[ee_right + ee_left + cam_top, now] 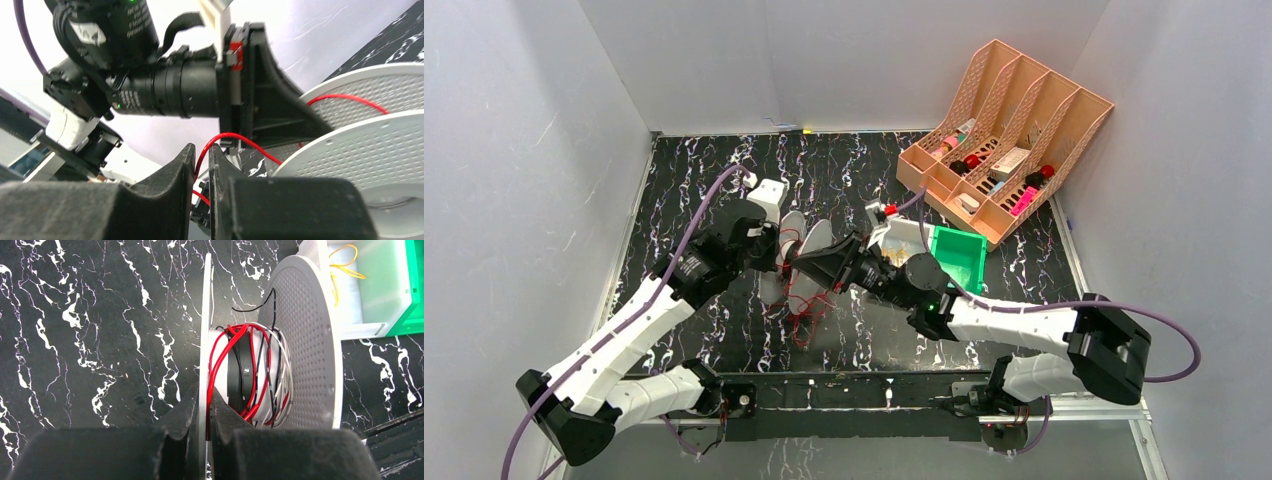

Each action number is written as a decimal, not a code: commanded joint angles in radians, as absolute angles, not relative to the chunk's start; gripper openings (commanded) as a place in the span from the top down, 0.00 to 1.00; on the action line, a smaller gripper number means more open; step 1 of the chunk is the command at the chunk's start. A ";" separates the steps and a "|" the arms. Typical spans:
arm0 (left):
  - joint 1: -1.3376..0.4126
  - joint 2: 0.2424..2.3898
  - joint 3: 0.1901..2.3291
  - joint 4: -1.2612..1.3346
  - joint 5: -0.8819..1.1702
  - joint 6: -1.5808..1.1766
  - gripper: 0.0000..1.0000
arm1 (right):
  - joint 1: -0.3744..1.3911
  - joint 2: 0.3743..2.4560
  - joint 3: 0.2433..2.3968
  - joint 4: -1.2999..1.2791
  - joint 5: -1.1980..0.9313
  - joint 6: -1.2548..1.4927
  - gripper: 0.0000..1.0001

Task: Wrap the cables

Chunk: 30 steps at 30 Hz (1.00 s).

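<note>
A white perforated spool (809, 250) stands on edge at the table's middle. Its hub carries red, black and white cables (252, 371). My left gripper (202, 410) is shut on the spool's left flange (206, 320), with a red cable pinched beside it. My right gripper (201, 157) is part open around a red cable (235, 136) that runs from the spool's flange (360, 145) to my fingers. In the top view the left gripper (776, 248) and the right gripper (816, 270) meet at the spool, and loose red cable (802, 310) hangs below it.
A green bin (962, 256) and a white tray (370, 285) with a yellow wire (342, 270) sit right of the spool. A pink divided organizer (1004, 140) with small items stands at the back right. Grey walls enclose the black marble table (714, 180).
</note>
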State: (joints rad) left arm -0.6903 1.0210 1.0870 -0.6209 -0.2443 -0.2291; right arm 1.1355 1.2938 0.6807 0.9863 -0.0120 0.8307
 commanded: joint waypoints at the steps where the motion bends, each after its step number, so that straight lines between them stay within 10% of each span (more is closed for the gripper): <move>1: -0.704 0.975 1.093 -0.625 -0.222 -0.186 1.00 | 1.101 1.233 0.703 1.037 0.069 0.806 0.77; 30: -0.727 1.032 1.233 -0.766 -0.089 -0.129 1.00 | 0.832 0.984 0.622 0.566 -0.057 0.590 0.77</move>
